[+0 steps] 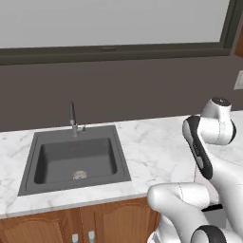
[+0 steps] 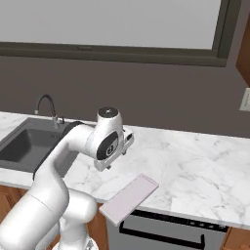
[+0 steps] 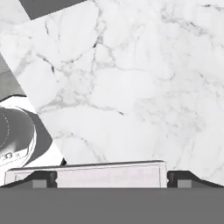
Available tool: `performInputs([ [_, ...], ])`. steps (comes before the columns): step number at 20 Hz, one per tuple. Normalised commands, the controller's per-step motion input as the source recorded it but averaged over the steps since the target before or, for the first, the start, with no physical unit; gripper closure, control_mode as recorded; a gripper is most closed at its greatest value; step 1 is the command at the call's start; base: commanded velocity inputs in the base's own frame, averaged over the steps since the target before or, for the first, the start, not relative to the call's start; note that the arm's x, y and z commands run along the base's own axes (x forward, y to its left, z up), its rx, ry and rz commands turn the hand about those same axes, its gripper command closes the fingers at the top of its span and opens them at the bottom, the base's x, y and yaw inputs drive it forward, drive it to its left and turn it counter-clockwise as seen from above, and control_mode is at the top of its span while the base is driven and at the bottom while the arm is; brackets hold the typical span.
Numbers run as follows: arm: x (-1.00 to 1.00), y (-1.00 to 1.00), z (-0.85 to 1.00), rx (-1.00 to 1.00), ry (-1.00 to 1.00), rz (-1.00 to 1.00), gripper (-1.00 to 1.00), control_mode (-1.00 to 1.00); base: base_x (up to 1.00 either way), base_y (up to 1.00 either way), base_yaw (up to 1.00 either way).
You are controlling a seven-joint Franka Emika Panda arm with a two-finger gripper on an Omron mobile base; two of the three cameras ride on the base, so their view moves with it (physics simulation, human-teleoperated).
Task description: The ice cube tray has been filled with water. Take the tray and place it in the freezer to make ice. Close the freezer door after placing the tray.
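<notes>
Gripper (image 3: 112, 179) at the frame's bottom, jaws spread wide, hovers near the ice cube tray (image 2: 129, 197) unclamped; no legible writing.

White marble worktop (image 2: 195, 161) with grey veins, running beneath the hand (image 3: 112, 177) and backed by a dark wall. Dark grey sink (image 1: 76, 159) sunk into it, well apart from the hand on the arm's left, with a curved tap (image 1: 73, 118) at its back rim. Pale pinkish ice cube tray (image 2: 130, 198) lying flat directly below the hand, at the front edge and jutting over it.
</notes>
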Motion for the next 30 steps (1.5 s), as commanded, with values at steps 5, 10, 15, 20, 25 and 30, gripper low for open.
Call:
performInputs([
  [5, -0.17, 0.0, 0.05, 0.03, 0.0, -0.84, -1.0, -1.0, 0.0, 0.0, 0.0],
  [10, -0.36, -0.21, 0.21, 0.25, 0.0, -0.67, -1.0, -1.0, 0.0, 0.0, 0.0],
  [15, -0.36, -0.54, 0.35, 0.41, -0.01, -0.43, -1.0, -1.0, 0.0, 0.0, 0.0],
  [20, -0.64, -0.66, 0.08, 0.43, -0.12, -0.18, -1.0, -1.0, 0.0, 0.0, 0.0],
  [25, -0.71, -0.3, 0.01, 0.31, -0.07, -0.16, -1.0, -1.0, 0.0, 0.0, 0.0],
  [30, -0.62, -0.01, 0.0, 0.11, -0.02, -0.18, -1.0, -1.0, 0.0, 0.0, 0.0],
])
